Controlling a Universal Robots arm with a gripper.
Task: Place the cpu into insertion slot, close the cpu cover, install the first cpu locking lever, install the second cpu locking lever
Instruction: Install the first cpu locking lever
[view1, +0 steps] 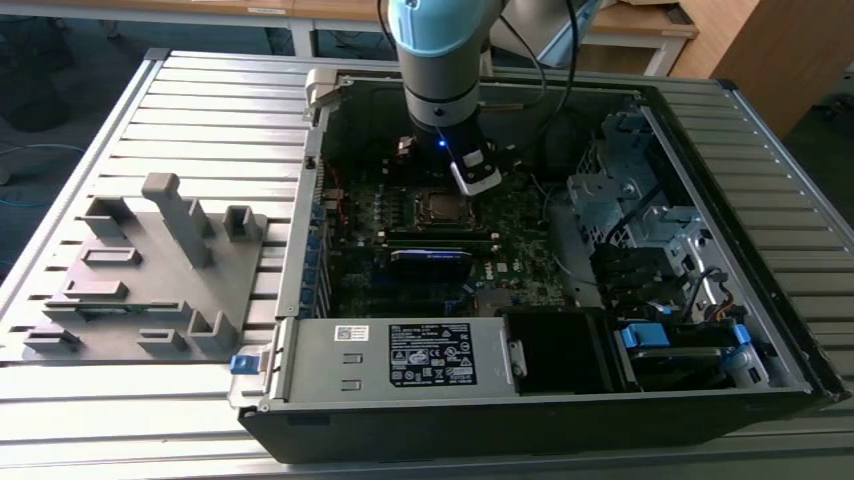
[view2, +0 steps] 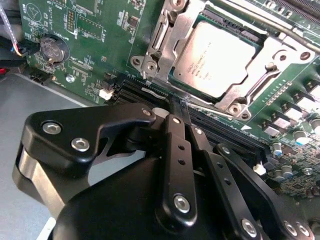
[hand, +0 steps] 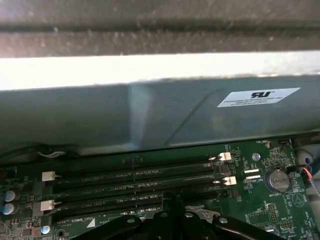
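Closed gripper at the edge of the chip socket

Toward the exterior view's left, one grey fixture (view1: 134, 280) stands on the table (view1: 200, 90). In the one open computer case (view1: 534, 435), near the middle of the board (view2: 75, 20), one cpu (view2: 217, 57) lies in its one slot (view2: 235, 27), framed by one cover (view2: 282, 47). The gripper (view2: 179, 107), fingers drawn together and seemingly empty, hovers just beside the cover, above four memory slots (hand: 135, 187). A slip here could, I judge, scrape the board or knock the cover askew.

Exterior view looks down on the case (view1: 534, 420); both wrist views hug its motherboard (view2: 95, 30) (hand: 270, 210).
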